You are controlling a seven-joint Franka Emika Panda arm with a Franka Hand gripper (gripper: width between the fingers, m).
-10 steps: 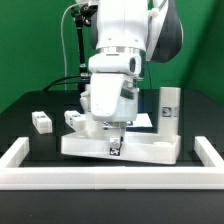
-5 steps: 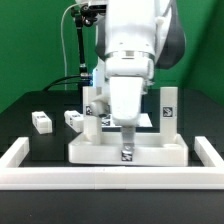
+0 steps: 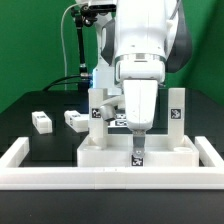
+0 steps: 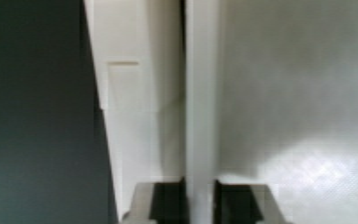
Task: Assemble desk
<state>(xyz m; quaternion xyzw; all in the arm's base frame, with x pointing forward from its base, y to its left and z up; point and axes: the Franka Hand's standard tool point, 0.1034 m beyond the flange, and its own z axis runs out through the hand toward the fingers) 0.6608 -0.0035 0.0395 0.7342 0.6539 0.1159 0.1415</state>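
Tabletop (image 3: 165, 153) lies flat, rim up, on the black table (image 3: 30, 138). It sits close behind the front run of the barrier wall (image 3: 100, 178), toward the exterior view's right. It is white matte plastic, rectangular, shaped like a shallow tray, with a square tag on the front face.

Inside the tray, left upright leg (image 3: 97, 118) and right upright leg (image 3: 176, 110) stand at the two far corners. Both are square white blocks with tags near the top.

Two loose legs (image 3: 41, 121) (image 3: 75, 119) lie on the table at the exterior view's left, well apart from the tabletop.

Gripper (image 3: 137, 143) points straight down, pinched narrow on the tabletop's front rim. In the wrist view the thin rim (image 4: 185, 100) runs between the dark fingertips (image 4: 155, 203).
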